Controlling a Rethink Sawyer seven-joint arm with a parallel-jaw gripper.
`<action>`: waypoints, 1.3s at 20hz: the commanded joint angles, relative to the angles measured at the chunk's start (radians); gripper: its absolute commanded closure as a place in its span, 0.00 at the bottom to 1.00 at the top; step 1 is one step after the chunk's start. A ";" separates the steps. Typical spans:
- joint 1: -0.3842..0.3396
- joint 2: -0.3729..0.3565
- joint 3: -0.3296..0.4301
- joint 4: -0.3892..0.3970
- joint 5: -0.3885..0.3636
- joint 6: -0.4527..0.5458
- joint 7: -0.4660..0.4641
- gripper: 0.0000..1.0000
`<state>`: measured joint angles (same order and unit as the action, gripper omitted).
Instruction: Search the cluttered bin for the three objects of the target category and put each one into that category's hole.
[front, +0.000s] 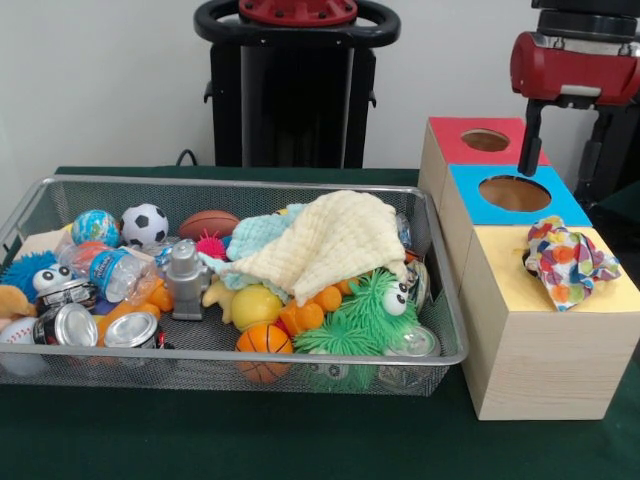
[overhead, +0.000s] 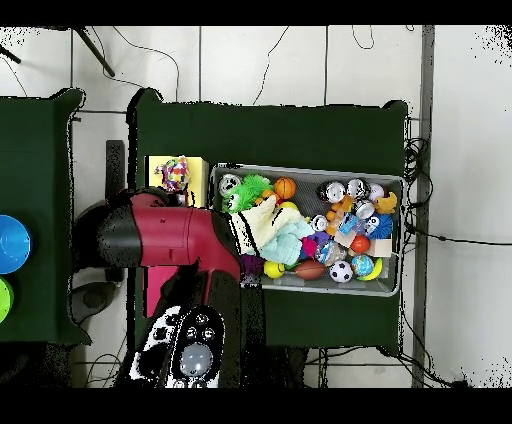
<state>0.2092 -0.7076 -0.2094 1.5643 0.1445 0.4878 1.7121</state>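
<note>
Spotted cloth (front: 567, 262) crumpled on yellow-topped box (front: 540, 340) | no clear axis

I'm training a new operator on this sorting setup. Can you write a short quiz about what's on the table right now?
1. True or false: a spotted cloth lies on the yellow-topped box.
2. Which box stands farthest from the front camera? A) red-topped box B) blue-topped box C) yellow-topped
3. Fill in: the pale-yellow waffle cloth in the wire mesh basket partly covers a ____ fuzzy toy with eyes.

Key: 1 true; 2 A; 3 green.
</note>
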 joint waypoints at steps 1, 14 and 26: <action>-0.032 0.021 0.085 0.043 -0.080 -0.024 0.039 0.00; -0.031 0.024 0.080 0.031 -0.090 0.027 0.018 1.00; -0.048 0.037 0.097 -0.017 -0.085 0.007 0.007 1.00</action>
<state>0.2054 -0.7059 -0.2026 1.5617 0.1443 0.4880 1.7121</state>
